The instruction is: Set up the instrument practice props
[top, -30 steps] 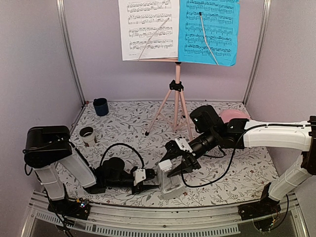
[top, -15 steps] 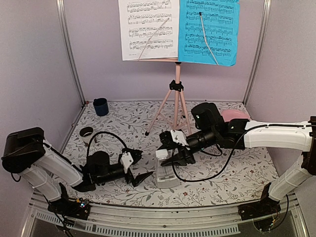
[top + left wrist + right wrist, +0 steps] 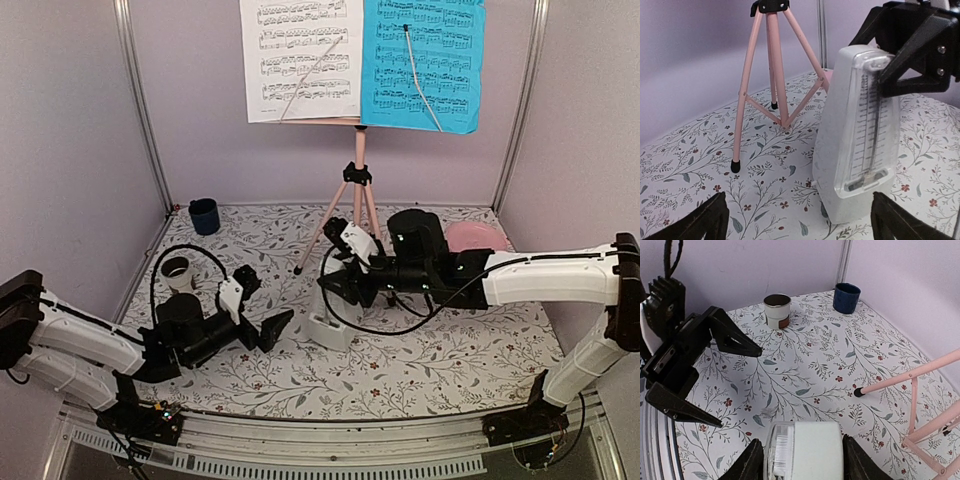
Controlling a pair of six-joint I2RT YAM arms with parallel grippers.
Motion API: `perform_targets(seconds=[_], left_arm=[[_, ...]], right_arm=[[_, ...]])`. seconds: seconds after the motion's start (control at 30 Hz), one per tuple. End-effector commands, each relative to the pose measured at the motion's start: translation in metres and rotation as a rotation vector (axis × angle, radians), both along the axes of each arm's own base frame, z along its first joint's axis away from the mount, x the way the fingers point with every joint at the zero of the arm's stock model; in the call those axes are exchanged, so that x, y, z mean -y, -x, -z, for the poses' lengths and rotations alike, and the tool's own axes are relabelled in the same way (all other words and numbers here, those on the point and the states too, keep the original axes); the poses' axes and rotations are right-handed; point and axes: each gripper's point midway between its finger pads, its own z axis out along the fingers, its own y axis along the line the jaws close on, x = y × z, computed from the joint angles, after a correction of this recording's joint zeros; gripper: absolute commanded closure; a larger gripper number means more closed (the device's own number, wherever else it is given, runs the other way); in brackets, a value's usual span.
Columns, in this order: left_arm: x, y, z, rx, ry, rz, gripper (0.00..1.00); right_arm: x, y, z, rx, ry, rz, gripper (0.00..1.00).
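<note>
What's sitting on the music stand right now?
A white sheet and a blue sheet of music, side by side, each under a thin wire arm. They hide the tray except its bottom lip.

The metronome [image 3: 330, 326] stands on the table [image 3: 450, 350] between the fingers [image 3: 751, 462] of the right claw [image 3: 335, 287], with the left claw [image 3: 264, 302] near its left. The stand [image 3: 358, 150] is behind the right claw, bearing a left sheet [image 3: 300, 60] and a right sheet [image 3: 422, 65]. The can [image 3: 177, 272] and cup [image 3: 204, 215] lie behind the left claw.
</note>
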Motion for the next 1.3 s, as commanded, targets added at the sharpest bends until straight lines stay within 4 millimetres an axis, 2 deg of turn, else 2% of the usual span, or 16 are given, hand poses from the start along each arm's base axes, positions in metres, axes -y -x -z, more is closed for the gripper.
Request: perform_targets(seconds=[0.0,0.17,0.33,0.47,0.67,0.83,1.0,1.1,1.17,1.27], left_arm=[[0.005,-0.001,0.002,-0.077,-0.015,0.016,0.01],[0.005,0.009,0.003,-0.114,0.018,0.058,0.01],[0.006,0.01,0.007,-0.131,0.015,0.059,0.01],[0.012,0.013,0.011,-0.14,0.004,0.077,0.01],[0.024,0.012,0.019,-0.134,-0.033,0.092,0.01],[0.034,0.012,0.018,-0.128,-0.026,0.112,0.01],[0.046,0.01,0.016,-0.12,-0.004,0.129,0.01],[0.054,0.008,0.015,-0.13,0.014,0.132,0.01],[0.06,0.006,0.013,-0.136,0.033,0.139,0.01],[0.072,0.007,0.009,-0.139,0.051,0.18,0.01]], right_arm=[[-0.006,-0.022,-0.05,-0.026,-0.28,0.196,1.0],[-0.014,-0.022,-0.043,-0.014,-0.319,0.301,0.98],[-0.014,-0.022,-0.023,0.009,-0.32,0.395,0.93],[-0.016,-0.019,-0.019,0.021,-0.32,0.412,0.82],[-0.019,-0.013,-0.012,0.022,-0.311,0.386,0.52],[-0.019,-0.004,-0.021,0.024,-0.328,0.343,0.3],[-0.017,0.004,-0.034,0.048,-0.349,0.298,0.17],[-0.002,0.005,-0.05,0.077,-0.392,0.324,0.11],[0.014,0.007,-0.062,0.101,-0.428,0.339,0.03],[0.033,0.007,-0.064,0.109,-0.436,0.326,0.01]])
